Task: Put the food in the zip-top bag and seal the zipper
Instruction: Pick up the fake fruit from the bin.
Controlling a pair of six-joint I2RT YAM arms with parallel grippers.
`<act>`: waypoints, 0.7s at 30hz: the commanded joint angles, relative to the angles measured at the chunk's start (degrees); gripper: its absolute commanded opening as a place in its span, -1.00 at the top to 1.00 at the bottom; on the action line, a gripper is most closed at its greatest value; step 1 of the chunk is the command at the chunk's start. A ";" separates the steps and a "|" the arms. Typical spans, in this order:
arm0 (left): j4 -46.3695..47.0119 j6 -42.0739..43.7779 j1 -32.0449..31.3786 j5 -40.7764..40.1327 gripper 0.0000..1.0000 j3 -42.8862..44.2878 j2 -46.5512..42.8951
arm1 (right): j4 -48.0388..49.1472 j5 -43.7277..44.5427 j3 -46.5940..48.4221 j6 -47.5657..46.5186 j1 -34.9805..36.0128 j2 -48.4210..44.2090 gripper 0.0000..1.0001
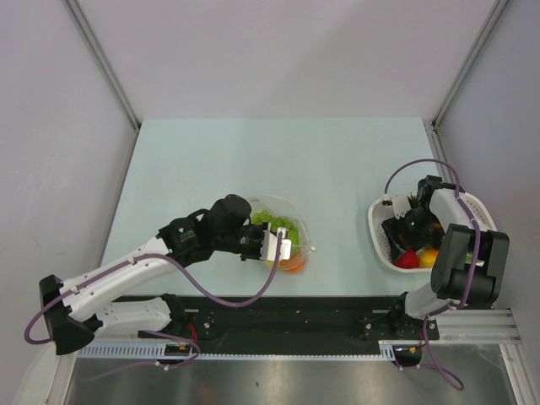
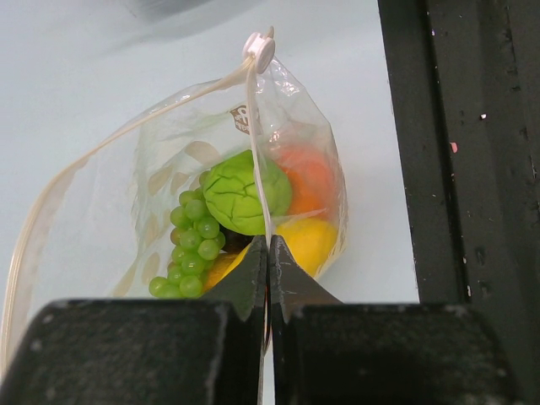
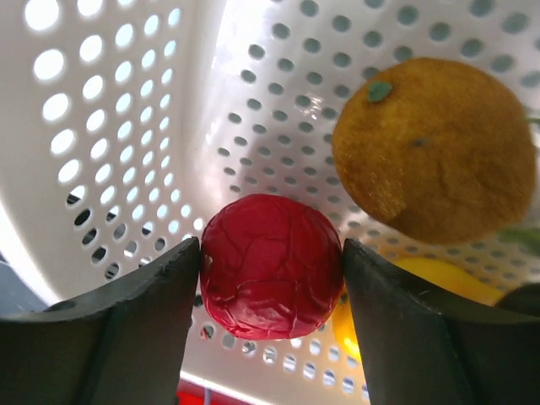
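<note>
The clear zip-top bag [image 1: 291, 229] lies mid-table; in the left wrist view [image 2: 152, 194] it holds green grapes [image 2: 192, 245], a green leafy piece [image 2: 245, 192], an orange piece [image 2: 308, 179] and a yellow piece [image 2: 310, 240]. My left gripper [image 1: 285, 245] [image 2: 268, 246] is shut on the bag's whitish zipper strip [image 2: 258, 181]; the white slider [image 2: 259, 51] sits at the strip's far end. My right gripper [image 1: 407, 243] [image 3: 272, 268] is inside the white basket [image 1: 380, 232], with both fingers against a red round piece [image 3: 272, 267] [image 1: 407, 259].
In the basket [image 3: 126, 126] an orange fruit [image 3: 434, 152] and a yellow piece [image 3: 426, 274] lie beside the red one. A black rail [image 1: 295, 312] runs along the near table edge, close to the bag [image 2: 472, 169].
</note>
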 commanded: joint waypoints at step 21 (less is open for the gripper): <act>2.29 1.28 -0.35 0.60 1.00 -0.39 -1.14 | -11.82 -11.23 17.45 0.33 -1.02 0.28 0.34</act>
